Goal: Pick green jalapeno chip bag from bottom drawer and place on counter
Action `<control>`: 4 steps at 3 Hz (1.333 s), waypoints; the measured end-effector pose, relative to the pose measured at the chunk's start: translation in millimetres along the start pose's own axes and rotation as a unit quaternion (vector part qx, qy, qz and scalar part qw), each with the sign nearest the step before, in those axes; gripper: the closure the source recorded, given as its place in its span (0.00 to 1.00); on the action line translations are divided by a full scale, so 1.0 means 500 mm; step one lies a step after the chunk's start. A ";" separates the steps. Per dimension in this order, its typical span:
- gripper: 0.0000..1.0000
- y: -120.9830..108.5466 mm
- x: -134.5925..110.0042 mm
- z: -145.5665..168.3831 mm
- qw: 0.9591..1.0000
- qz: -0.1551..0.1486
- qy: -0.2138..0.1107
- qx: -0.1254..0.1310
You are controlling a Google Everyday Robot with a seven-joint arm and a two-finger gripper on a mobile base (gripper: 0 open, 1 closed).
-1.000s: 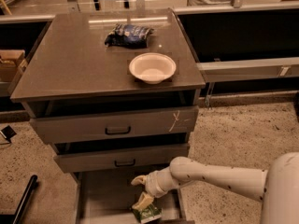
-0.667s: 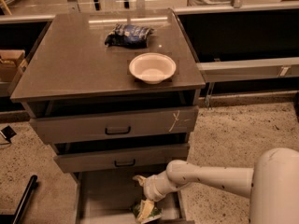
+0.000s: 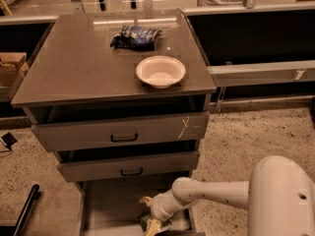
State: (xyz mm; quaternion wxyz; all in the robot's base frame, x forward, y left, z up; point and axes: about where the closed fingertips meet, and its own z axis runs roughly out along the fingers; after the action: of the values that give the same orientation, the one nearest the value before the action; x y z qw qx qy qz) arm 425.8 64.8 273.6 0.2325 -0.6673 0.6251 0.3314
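- The gripper (image 3: 149, 211) is low inside the bottom drawer (image 3: 110, 205), near its front right corner. It sits at the end of a smooth, rounded white arm (image 3: 216, 193) that reaches in from the right. It is wide open, not clamped on anything.
- The green jalapeno chip bag (image 3: 151, 225) lies crumpled and crinkly on the drawer floor at the front edge, right of the middle. It is directly under the gripper (touching or only just beside, I cannot tell).
- The bottom drawer stands open: grey metal with a plain flat floor.
- Above it, the top drawer (image 3: 88, 134) and the middle drawer (image 3: 98, 168) have flat grey fronts with slim black handles (image 3: 124, 137). The top one has a pale scratch near its right end.
- The counter (image 3: 74, 68) is a glossy, dark grey-brown square slab.
- A round white bowl (image 3: 160, 71) sits near its front right corner.
- A wrinkled dark blue bag (image 3: 135, 36) lies toward the back edge, about midway.
- The ground (image 3: 231, 136) is speckled and gritty.
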 end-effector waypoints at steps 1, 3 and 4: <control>0.12 -0.005 0.046 0.017 1.000 -0.009 0.012 0.002; 0.29 -0.020 0.122 0.033 0.999 -0.027 0.036 -0.004; 0.60 -0.021 0.133 0.027 0.999 -0.035 0.021 0.004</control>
State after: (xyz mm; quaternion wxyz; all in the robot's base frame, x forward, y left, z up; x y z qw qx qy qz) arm 434.1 30.5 214.8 0.2331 -0.6945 0.6076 0.3068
